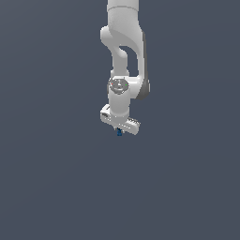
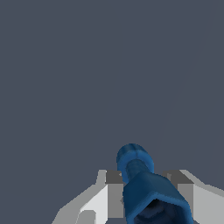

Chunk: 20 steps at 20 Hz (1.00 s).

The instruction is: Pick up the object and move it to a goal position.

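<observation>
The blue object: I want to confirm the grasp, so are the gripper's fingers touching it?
Touching. In the wrist view the blue object fills the space between the fingers of the gripper, with no gap visible on either side.

Plain, uniform slate-grey backdrop

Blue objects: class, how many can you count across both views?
1: the blue object sits between the gripper fingers, poking out below them in the exterior view. No others show.
</observation>
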Motion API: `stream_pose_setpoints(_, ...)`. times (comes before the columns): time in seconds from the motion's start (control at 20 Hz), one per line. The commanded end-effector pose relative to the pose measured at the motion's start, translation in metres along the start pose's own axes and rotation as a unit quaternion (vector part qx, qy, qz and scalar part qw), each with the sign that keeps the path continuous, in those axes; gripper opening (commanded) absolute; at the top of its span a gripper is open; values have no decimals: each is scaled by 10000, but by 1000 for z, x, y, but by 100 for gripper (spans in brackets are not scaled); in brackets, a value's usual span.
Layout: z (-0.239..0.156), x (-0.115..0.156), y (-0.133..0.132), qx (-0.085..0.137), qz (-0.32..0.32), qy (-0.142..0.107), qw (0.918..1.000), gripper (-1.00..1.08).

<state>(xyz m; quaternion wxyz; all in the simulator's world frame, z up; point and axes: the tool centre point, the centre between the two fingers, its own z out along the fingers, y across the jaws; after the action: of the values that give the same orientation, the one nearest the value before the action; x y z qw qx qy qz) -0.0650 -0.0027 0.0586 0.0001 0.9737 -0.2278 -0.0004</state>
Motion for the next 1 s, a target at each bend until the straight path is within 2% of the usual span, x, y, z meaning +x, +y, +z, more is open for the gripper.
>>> stream_pose_setpoints(0.0, -12, 3, 5, 3, 3, 6, 10000, -100)
stream_pose_setpoints(0.35, -64, 15, 27, 5, 4, 4, 10000, -100)
stream_pose_setpoints(0.95, -189, 46, 79, 6, 7, 2, 10000, -100)
